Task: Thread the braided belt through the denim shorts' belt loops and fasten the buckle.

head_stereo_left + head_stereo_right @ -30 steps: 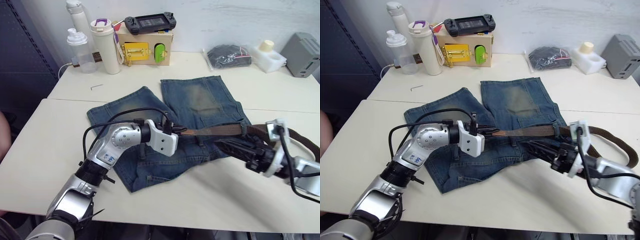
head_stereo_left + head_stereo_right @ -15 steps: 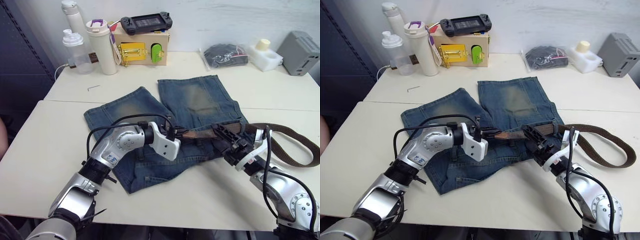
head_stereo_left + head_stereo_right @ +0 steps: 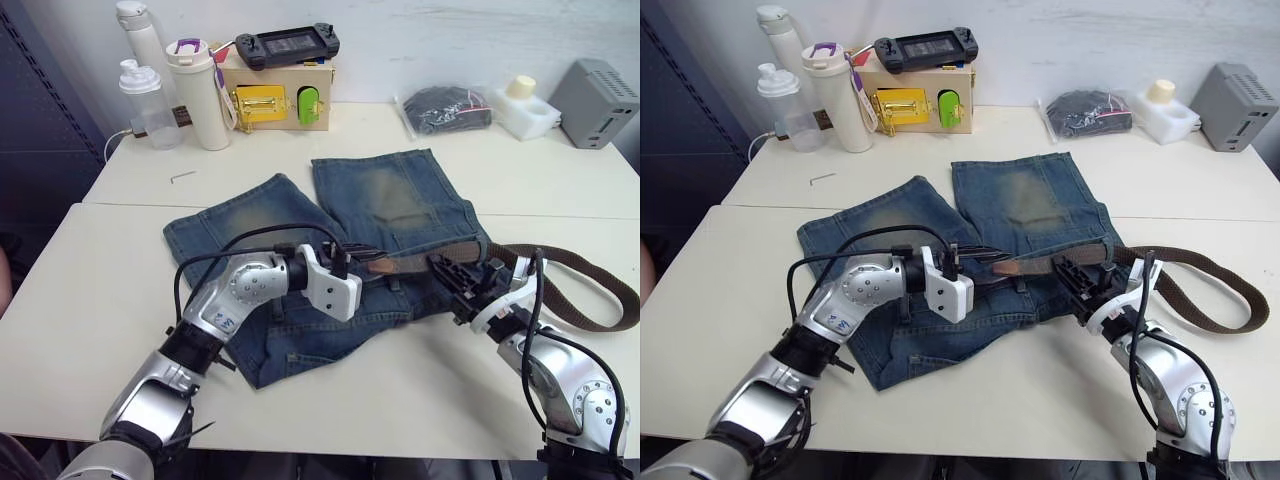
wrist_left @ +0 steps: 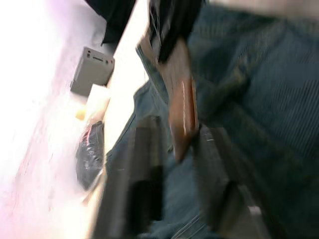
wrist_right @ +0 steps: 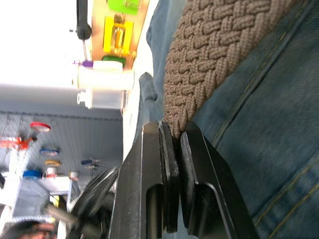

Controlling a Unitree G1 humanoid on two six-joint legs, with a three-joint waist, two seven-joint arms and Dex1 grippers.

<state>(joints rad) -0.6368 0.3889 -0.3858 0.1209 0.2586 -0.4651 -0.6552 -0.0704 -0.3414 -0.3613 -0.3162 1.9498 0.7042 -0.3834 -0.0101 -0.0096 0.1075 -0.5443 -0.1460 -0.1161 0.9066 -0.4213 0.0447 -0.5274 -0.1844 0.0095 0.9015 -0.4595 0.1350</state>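
Note:
The denim shorts point(image 3: 390, 195) lie flat across the table's middle, legs pointing away. Along their waistband runs the braided belt point(image 3: 415, 262), its brown tip point(image 4: 182, 112) lying between my left gripper's point(image 3: 352, 253) spread fingers point(image 4: 144, 164), so that gripper is open. My right gripper point(image 3: 446, 271) is shut on the belt's woven edge point(image 5: 224, 55) further right. From there the belt curves out in a loop point(image 3: 1230, 295) over the table. A belt loop point(image 3: 1021, 284) shows near the tip. The buckle is hidden.
At the table's back stand three bottles point(image 3: 195, 95), a wooden box point(image 3: 275, 95) with a yellow latch and a game console point(image 3: 288, 42) on top, a black bag point(image 3: 445, 108), white foam point(image 3: 530, 105) and a grey box point(image 3: 600, 90). A hex key point(image 3: 182, 176) lies far left.
My right gripper has come in leftward over the waistband and closed on the belt. My left gripper has opened off the belt's tip. The camera has shifted a little.

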